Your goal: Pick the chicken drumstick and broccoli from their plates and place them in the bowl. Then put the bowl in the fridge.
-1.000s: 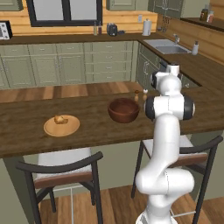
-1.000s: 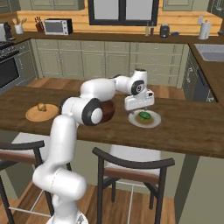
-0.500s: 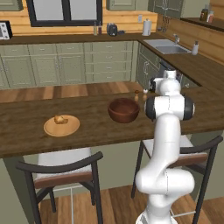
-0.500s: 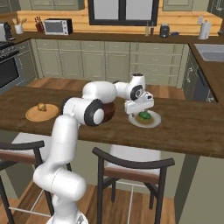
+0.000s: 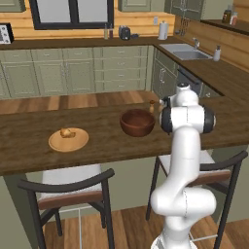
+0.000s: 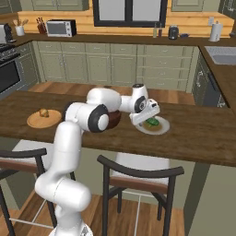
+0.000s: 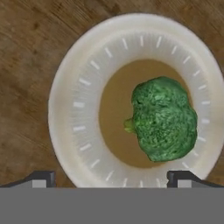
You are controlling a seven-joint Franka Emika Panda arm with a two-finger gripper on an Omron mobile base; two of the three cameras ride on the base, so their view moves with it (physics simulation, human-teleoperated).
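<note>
Broccoli (image 7: 164, 118) sits on the pale plate (image 7: 78, 105), the gripper (image 7: 111, 177) poised directly above, jaws spread wide, ready for grasping it.

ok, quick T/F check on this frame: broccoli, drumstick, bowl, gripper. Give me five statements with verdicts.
1. The broccoli lies on the pale plate. True.
2. The gripper is shut on the broccoli. False: its jaws stand open above the plate, holding nothing.
3. The chicken drumstick is already in the bowl. False: it sits on the tan plate.
4. The bowl stands on the counter between the two plates. True.
5. The bowl holds broccoli. False: it looks empty.
</note>
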